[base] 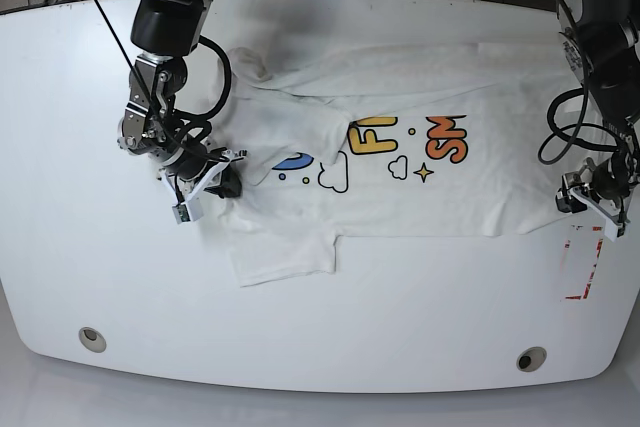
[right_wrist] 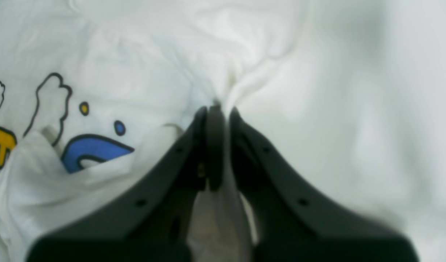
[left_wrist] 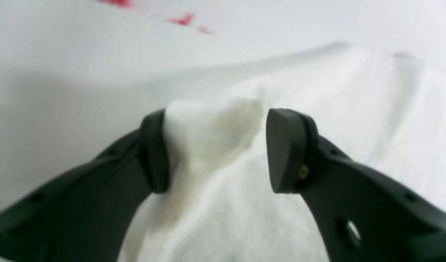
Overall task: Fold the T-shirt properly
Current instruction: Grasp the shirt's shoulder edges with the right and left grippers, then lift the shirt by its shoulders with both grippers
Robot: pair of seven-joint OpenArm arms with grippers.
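The white T-shirt (base: 420,209) lies spread across the table, print up, with yellow and orange letters, a blue shape, clouds and a star. My right gripper (base: 215,185) is at the shirt's left end in the base view. In the right wrist view that gripper (right_wrist: 217,109) is shut on a pinched ridge of T-shirt (right_wrist: 135,54) fabric beside the blue print. My left gripper (base: 596,202) sits at the shirt's right edge. In the left wrist view it (left_wrist: 215,145) stands open, and a bunched peak of T-shirt (left_wrist: 354,109) cloth rests against one pad.
A white strip with red marks (base: 581,262) lies on the table just beyond the left gripper, and shows as red specks (left_wrist: 183,19) in the left wrist view. Two round holes (base: 92,338) (base: 531,358) sit near the table's front edge. Cables run along the back.
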